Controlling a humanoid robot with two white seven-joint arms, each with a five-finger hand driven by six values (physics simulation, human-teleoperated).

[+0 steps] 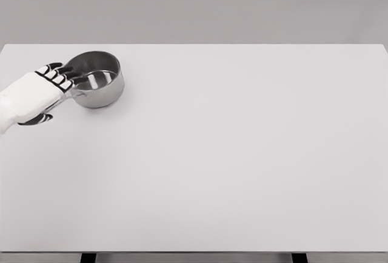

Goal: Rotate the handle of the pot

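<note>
White and wide, the table fills most of the frame, and its near legs are cut off at the bottom edge. A shiny metal pot stands upright in the upper left of the frame. The left hand comes in from the left edge and lies over the pot's near-left side. It hides part of the handle. Its fingers curl there, but I cannot tell if they are gripping it.
</note>
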